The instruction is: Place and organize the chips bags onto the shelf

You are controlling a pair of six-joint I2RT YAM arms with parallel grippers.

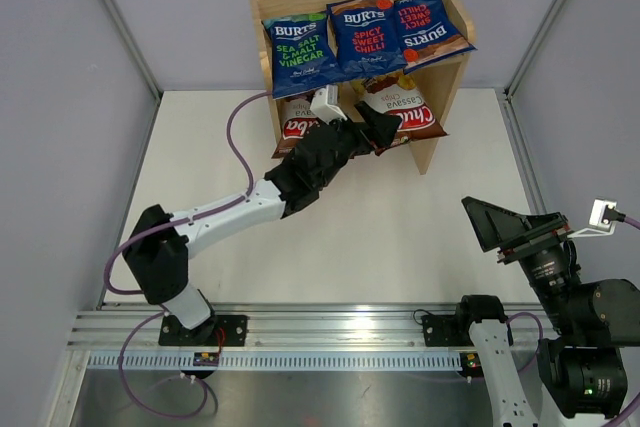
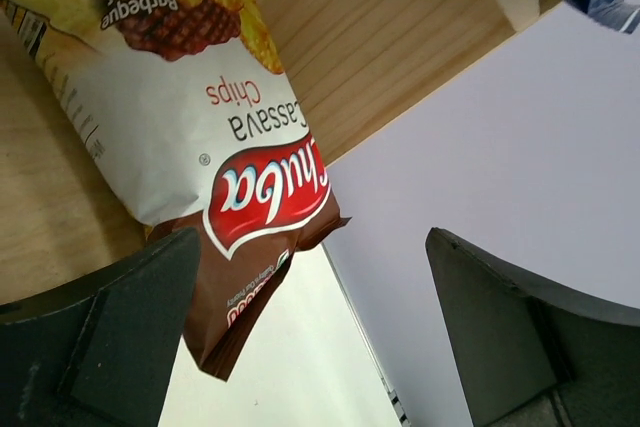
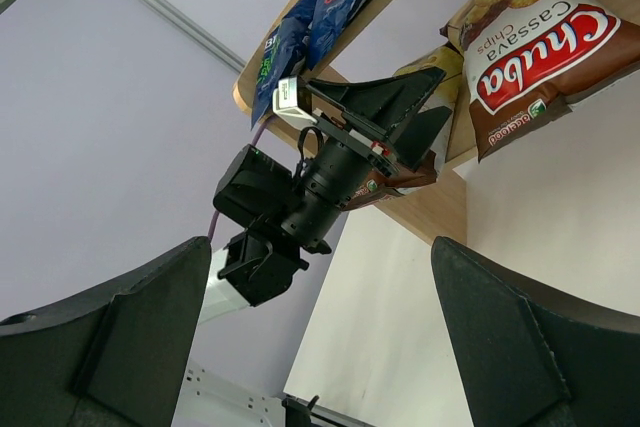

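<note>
Five chips bags, all up on the shelf: three dark blue Burts along the top tier, namely sea salt bag at left, chilli bag in the middle, second chilli bag turned sideways at right and overhanging the corner; two below, left Chuba bag half hidden behind the arm, right Chuba bag slanting, brown lower end poking past the front edge. Probably feather-light, puffed with air, glossy and slippery; brittle inside, so easily crushed under a hard squeeze. Best taken at a flat crimped seam or a corner, not across the belly, and nudged rather than dragged. Top row uneven, lower pair askew, so seemingly some tidying yet to do. Left gripper just in front of the lower tier between the two Chuba bags, fingers spread wide, nothing between them; in its wrist view, an overhanging Chuba seam just beside one finger, whether touching hard to tell. Right gripper well apart from the shelf, high over the table, likewise wide apart and empty.
</note>
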